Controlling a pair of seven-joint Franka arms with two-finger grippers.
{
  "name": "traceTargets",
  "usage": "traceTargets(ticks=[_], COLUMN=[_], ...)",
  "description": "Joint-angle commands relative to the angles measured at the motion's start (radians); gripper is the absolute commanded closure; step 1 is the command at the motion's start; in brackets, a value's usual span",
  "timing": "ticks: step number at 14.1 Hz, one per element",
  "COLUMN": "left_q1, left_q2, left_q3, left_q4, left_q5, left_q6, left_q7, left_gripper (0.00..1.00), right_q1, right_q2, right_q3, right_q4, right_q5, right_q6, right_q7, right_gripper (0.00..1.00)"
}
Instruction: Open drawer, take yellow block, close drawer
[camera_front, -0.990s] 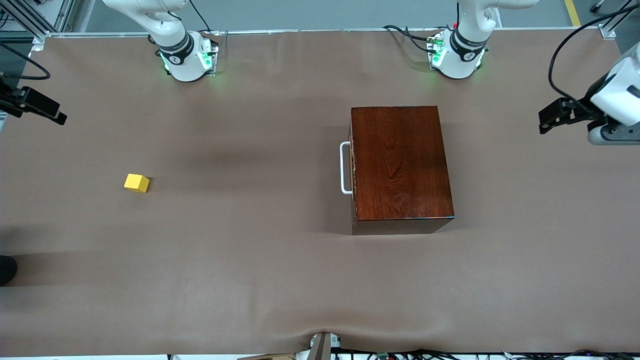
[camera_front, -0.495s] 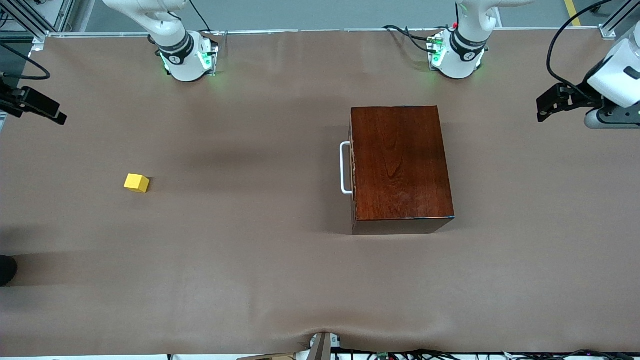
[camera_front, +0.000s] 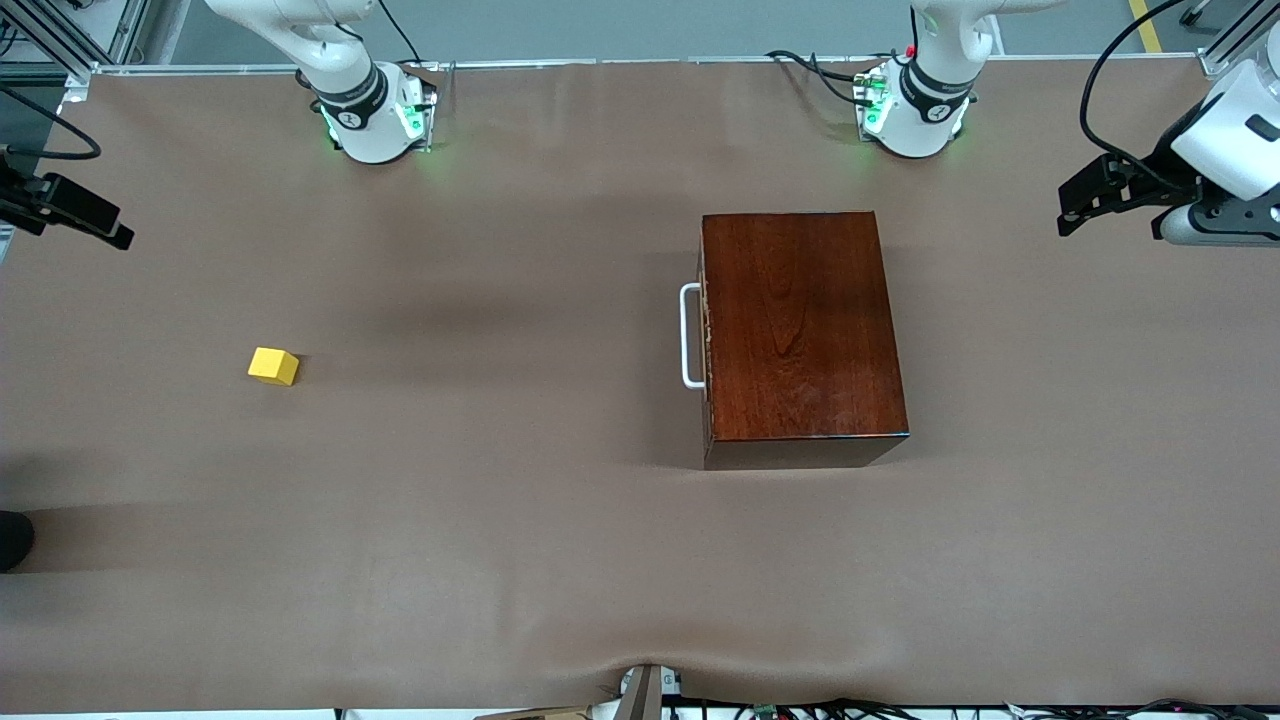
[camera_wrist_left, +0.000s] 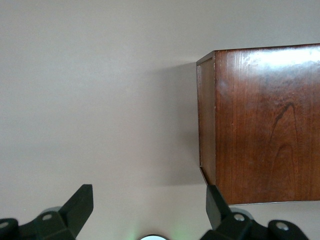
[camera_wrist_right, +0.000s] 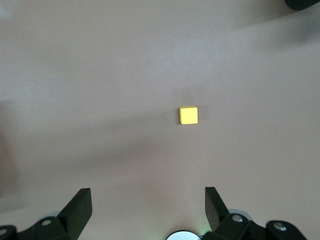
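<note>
The dark reddish-brown wooden box (camera_front: 800, 330) stands on the table toward the left arm's end. Its drawer is shut, and the white handle (camera_front: 690, 335) faces the right arm's end. The yellow block (camera_front: 273, 366) lies on the table toward the right arm's end, well apart from the box. My left gripper (camera_front: 1075, 205) hangs open and empty in the air past the box at the left arm's end; the left wrist view shows its gripper (camera_wrist_left: 148, 200) and the box (camera_wrist_left: 265, 125). My right gripper (camera_front: 100, 222) is open and empty at the right arm's end; in the right wrist view the gripper (camera_wrist_right: 148, 200) is apart from the block (camera_wrist_right: 188, 115).
A brown cloth (camera_front: 500, 520) covers the table, with a ripple at its edge nearest the front camera. A dark round thing (camera_front: 10, 540) shows at the table's right-arm end.
My left gripper has drifted a little toward the side of the table where the bases stand. The right gripper, the block and the box have not moved.
</note>
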Motion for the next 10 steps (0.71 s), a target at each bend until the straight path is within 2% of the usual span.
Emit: traceTargets(ticks=[1, 4, 10], left_q1=[0.020, 0.018, 0.018], left_q2=[-0.015, -0.012, -0.008], left_q3=[-0.010, -0.018, -0.018], left_q4=[0.012, 0.029, 0.032], left_q5=[-0.021, -0.015, -0.003], left_q6=[-0.015, -0.015, -0.015], left_q7=[-0.014, -0.119, -0.106], left_gripper=[0.00, 0.00, 0.00], right_q1=[-0.014, -0.014, -0.016], right_q2=[-0.009, -0.009, -0.009], right_q3=[0.011, 0.010, 0.011], right_q4=[-0.008, -0.007, -0.008], right_q5=[-0.001, -0.001, -0.001], right_q6=[0.000, 0.000, -0.001], right_q7=[0.002, 0.002, 0.002], right_gripper=[0.00, 0.00, 0.00])
